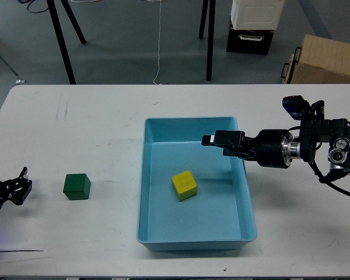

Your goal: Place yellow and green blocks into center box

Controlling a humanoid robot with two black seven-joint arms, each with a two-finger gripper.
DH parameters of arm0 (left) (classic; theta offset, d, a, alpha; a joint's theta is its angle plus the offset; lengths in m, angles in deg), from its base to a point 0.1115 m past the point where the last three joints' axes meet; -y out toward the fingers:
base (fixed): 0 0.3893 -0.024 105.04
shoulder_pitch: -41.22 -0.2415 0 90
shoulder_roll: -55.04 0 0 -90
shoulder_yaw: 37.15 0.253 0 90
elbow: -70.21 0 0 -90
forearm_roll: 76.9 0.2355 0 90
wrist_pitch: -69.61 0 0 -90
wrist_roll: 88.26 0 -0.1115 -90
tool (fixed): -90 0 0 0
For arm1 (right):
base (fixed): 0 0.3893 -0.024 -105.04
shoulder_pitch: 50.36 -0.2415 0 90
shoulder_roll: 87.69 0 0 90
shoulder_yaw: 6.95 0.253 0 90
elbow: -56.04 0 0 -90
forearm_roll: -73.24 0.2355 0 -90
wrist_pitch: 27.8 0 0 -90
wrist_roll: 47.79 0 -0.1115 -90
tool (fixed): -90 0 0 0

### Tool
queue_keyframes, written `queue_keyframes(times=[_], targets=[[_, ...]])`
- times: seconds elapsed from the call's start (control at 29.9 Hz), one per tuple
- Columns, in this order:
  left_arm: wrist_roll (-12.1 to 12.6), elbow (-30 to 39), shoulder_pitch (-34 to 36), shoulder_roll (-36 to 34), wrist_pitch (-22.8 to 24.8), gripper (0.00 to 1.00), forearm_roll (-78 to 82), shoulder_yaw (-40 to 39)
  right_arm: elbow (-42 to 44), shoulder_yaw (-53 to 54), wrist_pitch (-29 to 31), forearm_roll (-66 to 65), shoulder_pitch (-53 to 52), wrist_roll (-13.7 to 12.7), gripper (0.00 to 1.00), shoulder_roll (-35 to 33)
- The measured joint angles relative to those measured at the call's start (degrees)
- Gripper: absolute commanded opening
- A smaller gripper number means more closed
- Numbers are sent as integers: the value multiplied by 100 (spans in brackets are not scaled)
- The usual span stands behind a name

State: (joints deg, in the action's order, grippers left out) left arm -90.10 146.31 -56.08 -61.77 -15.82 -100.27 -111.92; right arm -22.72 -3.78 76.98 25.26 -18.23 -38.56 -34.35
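The yellow block (184,185) lies on the floor of the light blue box (154,239) in the middle of the table. My right gripper (217,140) hangs over the box's upper right part, above and to the right of the yellow block, open and empty. The green block (76,186) sits on the white table left of the box. My left gripper (18,190) is at the far left edge, left of the green block, with its fingers apart and nothing in it.
The white table (93,128) stretches around the box. A thin black cable (17,251) lies near the front left edge. Beyond the table stand tripod legs (61,41), a cardboard box (324,58) and a white-and-black case (254,23) on the floor.
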Motion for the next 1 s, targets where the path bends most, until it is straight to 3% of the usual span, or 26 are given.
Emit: queue_keyframes(times=[0.2, 0.53, 0.77, 1.0], targets=[[0, 1, 13, 0, 24, 100, 0, 18, 29, 419, -599, 263, -116, 16, 98, -155], [6, 20, 35, -5, 58, 100, 0, 18, 149, 1267, -1893, 1613, -60, 3, 98, -1369], [6, 17, 81, -9, 33, 100, 8, 28, 134, 1278, -2059, 1621, -50, 41, 98, -2089], [2, 10, 120, -9, 21, 100, 9, 41, 49, 1060, -2052, 1618, -23, 51, 99, -2357]])
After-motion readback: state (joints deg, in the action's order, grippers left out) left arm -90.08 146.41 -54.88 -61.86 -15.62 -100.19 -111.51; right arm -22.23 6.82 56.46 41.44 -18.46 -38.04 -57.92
